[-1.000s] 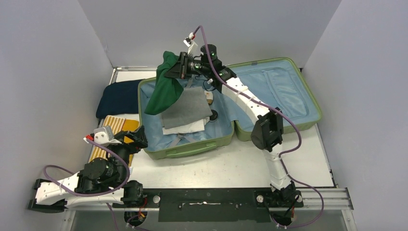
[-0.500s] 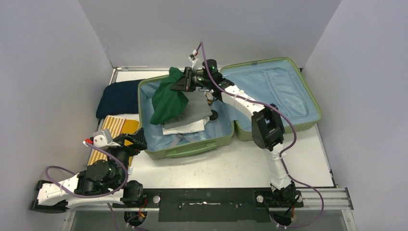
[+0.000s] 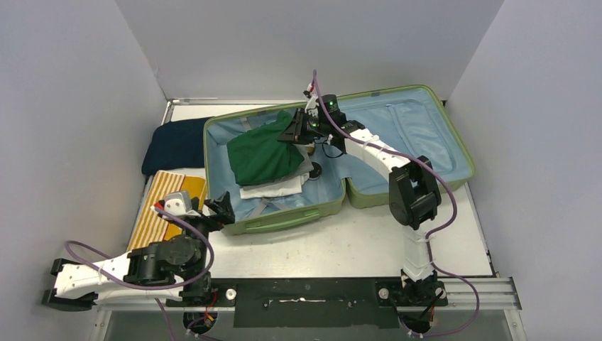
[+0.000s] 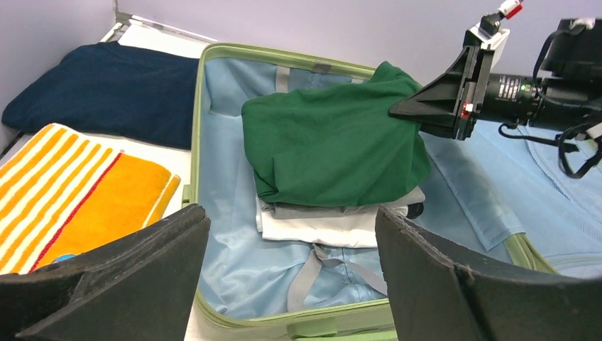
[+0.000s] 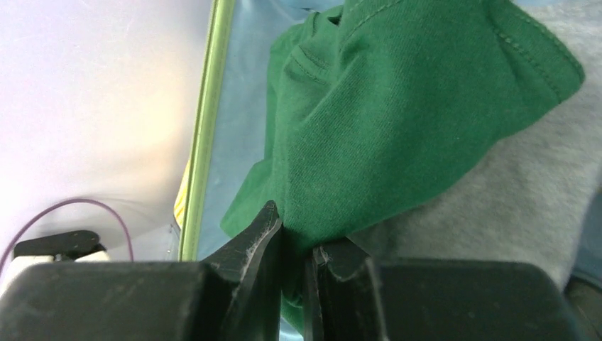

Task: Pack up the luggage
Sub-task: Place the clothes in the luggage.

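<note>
Since a second ago the right arm has dropped, so the green shirt [image 3: 264, 153] now lies draped over a folded grey cloth [image 4: 334, 209] and white cloth [image 4: 319, 229] inside the left half of the suitcase [image 3: 284, 222], which sits open on the table [image 3: 341, 245]. Its right fingers [image 5: 273, 238] are pinching the shirt's edge. Meanwhile the left fingers [image 3: 221, 206], spread wide around nothing, have stayed near the suitcase's near-left corner. Left of the suitcase lie a striped towel [image 3: 165, 206] and a navy cloth [image 3: 174, 142].
</note>
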Controlling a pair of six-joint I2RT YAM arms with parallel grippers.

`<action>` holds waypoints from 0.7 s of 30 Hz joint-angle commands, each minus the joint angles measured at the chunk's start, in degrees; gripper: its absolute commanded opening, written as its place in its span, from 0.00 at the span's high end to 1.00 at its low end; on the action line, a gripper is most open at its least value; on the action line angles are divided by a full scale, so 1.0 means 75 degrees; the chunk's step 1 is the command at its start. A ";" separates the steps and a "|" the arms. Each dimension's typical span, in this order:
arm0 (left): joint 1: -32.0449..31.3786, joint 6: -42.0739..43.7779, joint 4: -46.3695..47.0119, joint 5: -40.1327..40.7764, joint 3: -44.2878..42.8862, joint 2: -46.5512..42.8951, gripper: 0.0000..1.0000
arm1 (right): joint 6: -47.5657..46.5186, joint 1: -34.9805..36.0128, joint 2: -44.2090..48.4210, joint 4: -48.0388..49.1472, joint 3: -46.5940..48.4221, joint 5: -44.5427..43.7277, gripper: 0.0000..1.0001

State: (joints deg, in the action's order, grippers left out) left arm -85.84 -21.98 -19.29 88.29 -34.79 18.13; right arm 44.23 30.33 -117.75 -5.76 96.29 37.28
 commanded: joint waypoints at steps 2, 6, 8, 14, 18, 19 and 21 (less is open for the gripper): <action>-0.0033 -0.0913 -0.0488 -0.0420 -0.0404 0.0681 0.16 | -0.0622 -0.0135 0.0762 -0.1395 0.0372 -0.1135 1.00; -0.0027 -0.1178 -0.0496 -0.0739 -0.0444 0.1213 0.15 | -0.0846 -0.0170 0.0843 -0.2072 0.0220 -0.1504 0.99; -0.0014 -0.1284 -0.0487 -0.0857 -0.0474 0.1497 0.15 | -0.0913 -0.0194 0.0999 -0.2092 -0.0038 -0.1572 0.78; 0.0236 -0.1420 -0.0376 -0.1268 -0.0604 0.2143 0.14 | -0.1080 -0.0295 0.1557 -0.2188 -0.0321 -0.1969 0.30; 0.1054 -0.1194 0.0034 -0.2386 -0.0624 0.2451 0.13 | -0.1401 -0.0336 0.1992 -0.2375 -0.0390 -0.2436 0.28; 0.1418 -0.1170 0.0131 -0.2845 -0.0638 0.2578 0.13 | -0.1487 -0.0338 0.2079 -0.2351 -0.0468 -0.2468 0.29; 0.2536 -0.1203 0.0233 -0.3968 -0.0742 0.2919 0.13 | -0.1633 -0.0334 0.2182 -0.2335 -0.0674 -0.2463 0.33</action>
State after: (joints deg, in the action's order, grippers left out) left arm -77.01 -31.14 -21.61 72.84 -36.82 36.77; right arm 35.29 28.12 -106.63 -24.12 92.82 21.85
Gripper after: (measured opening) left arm 0.866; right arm 0.705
